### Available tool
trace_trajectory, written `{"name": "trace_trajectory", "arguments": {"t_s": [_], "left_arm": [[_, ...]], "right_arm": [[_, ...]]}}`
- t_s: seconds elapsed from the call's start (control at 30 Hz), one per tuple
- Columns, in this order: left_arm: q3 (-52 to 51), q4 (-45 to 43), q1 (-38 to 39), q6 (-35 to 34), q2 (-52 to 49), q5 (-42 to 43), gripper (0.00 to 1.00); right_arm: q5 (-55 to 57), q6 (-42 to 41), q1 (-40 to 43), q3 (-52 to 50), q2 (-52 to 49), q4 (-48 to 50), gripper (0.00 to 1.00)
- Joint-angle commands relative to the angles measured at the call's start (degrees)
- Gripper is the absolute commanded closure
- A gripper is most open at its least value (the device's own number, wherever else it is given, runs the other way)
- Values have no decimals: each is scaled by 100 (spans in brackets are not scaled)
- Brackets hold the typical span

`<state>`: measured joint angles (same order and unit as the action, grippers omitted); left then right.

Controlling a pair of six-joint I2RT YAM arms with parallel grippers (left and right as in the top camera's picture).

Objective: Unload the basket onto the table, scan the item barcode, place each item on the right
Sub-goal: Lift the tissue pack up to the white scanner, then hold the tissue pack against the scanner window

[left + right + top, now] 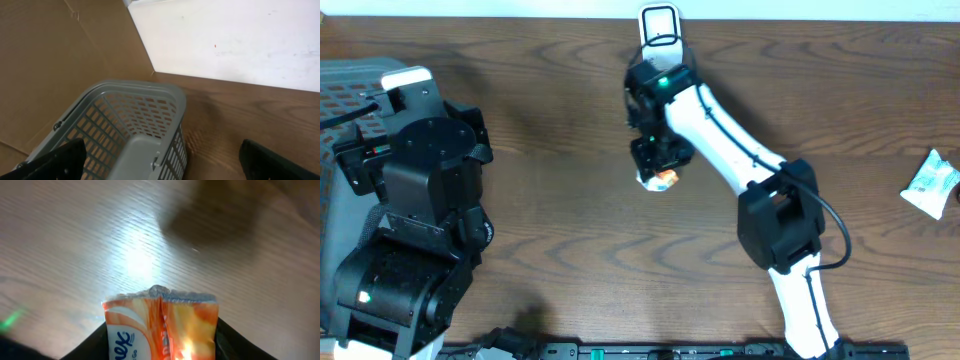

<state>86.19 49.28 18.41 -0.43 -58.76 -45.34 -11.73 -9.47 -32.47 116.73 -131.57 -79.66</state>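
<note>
Dark wood-grain table (570, 230), cardboard (50, 60) screening the left side. Right gripper (160, 347) has the orange-and-white tissue pack (160, 322) between its jaws. Its fingers (235, 342) sit against both long edges, so we read it as held at a middling width (how firm, can't say). The pack's crimped end sticks out past the jaw tips, with the back seam facing the wrist camera. Our read: it's gripped by the edges so the flat faces are left uncovered for a scanner. From overhead only a sliver of pack shows under the jaws, mid-table.

Left gripper (165, 162) has its jaws wide, nothing between them. Directly below them is the grey plastic basket (140, 86), probably the drop-off, so waiting there makes sense.

Hard to make out:
- No barcode on any face we can see. Only "ex" of the brand lettering shows, and the lower part of the pack is cut off by the frame.
- Pack lifted off the table: just how high, can't tell.
- White device with a dark loop (660, 25), beyond the right jaws at the far table edge, could be the scanner. Unconfirmed.
- White packet (932, 183), well off to the side of the right jaws, is partly cut by the frame. Label unreadable.
</note>
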Motion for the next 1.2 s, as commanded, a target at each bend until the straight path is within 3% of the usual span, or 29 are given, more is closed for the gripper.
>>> {"name": "trace_trajectory", "arguments": {"t_s": [0.0, 0.3, 0.57, 0.8, 1.17], "left_arm": [[28, -2, -24, -72, 2, -17, 2], [28, 0, -24, -72, 4, -17, 2], [28, 0, -24, -72, 4, -17, 2], [28, 0, -24, -72, 4, -17, 2], [28, 0, -24, -72, 4, -17, 2]], "right_arm": [[-365, -184, 229, 114, 9, -262, 50], [-365, -184, 584, 114, 9, -807, 50], [-361, -157, 758, 258, 9, -428, 49], [-52, -11, 1093, 756, 9, 1003, 51], [356, 105, 1272, 717, -35, 4240, 51]]}}
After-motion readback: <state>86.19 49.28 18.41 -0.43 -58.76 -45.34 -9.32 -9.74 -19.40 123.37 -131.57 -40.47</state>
